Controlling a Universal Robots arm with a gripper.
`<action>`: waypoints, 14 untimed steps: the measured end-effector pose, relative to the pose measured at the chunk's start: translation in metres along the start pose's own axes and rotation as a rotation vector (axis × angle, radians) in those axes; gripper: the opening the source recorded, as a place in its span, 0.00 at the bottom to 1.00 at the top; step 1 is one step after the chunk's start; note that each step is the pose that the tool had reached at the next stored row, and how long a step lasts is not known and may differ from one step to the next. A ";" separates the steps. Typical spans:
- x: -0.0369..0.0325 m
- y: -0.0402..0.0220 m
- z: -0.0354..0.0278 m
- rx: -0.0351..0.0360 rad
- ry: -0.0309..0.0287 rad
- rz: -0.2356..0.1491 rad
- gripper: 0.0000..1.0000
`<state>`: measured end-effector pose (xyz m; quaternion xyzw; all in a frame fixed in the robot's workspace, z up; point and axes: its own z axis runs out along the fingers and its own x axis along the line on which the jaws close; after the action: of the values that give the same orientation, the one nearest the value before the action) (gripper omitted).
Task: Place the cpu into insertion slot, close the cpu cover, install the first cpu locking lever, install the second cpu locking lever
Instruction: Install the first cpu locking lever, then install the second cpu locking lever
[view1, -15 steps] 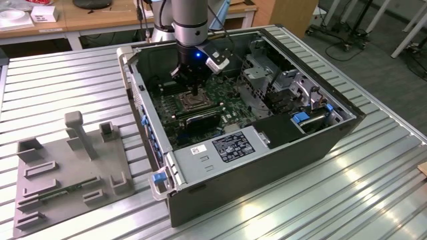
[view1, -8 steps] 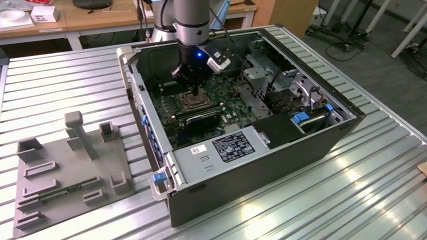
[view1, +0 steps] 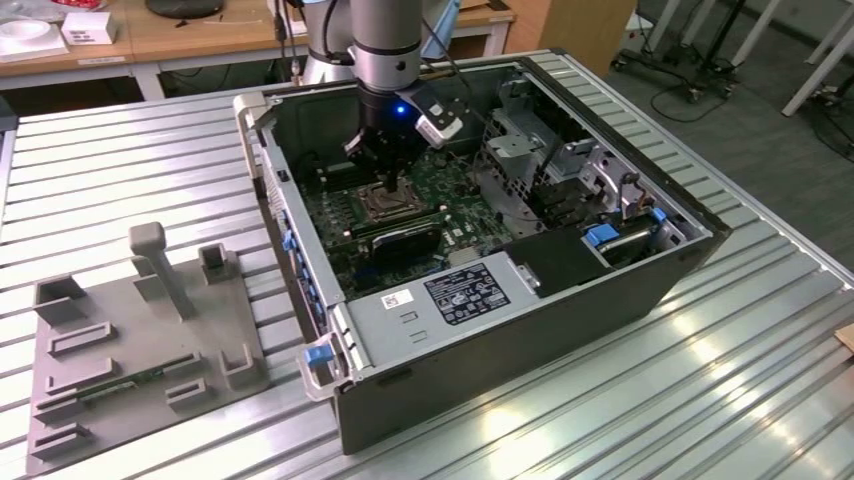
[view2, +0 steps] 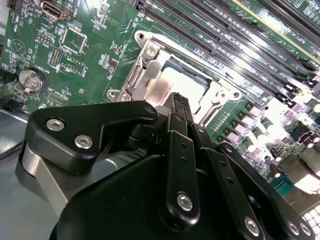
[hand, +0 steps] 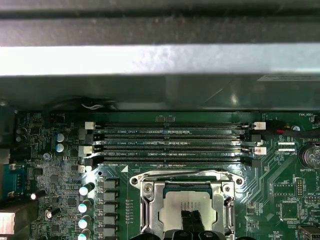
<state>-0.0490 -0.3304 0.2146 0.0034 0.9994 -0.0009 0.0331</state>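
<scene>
In the exterior view, an open computer case (view1: 534, 270) lies on its side on the ribbed metal table (view1: 120, 170), and the arm reaches down into it. The gripper (view1: 388, 186) hangs just above the insertion slot (view1: 384, 206) on the green motherboard (view1: 454, 185). A grey fixture tray (view1: 134, 350) sits on the table close beside the case, toward the exterior view's left.

In the second wrist view, the gripper's fingers (view2: 176, 102) are drawn together, their tips over the cpu (view2: 172, 82), which lies seated in the insertion slot (view2: 150, 50). The cpu cover (view2: 216, 95) frames the chip's pale face.

In the first wrist view, the clenched fingertips (hand: 192, 220) rest over the cpu (hand: 189, 204) inside the cpu cover (hand: 159, 200). Long black memory slots (hand: 170, 142) run beside the insertion slot.
</scene>
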 end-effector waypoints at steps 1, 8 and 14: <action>0.0000 0.0000 0.0000 0.0000 0.0001 0.000 0.11; 0.0000 -0.0026 0.0000 0.0000 0.0001 0.000 0.11; 0.0000 -0.0028 0.0000 0.0001 0.0001 0.000 0.11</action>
<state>-0.0490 -0.3332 0.2146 0.0034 0.9994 -0.0009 0.0331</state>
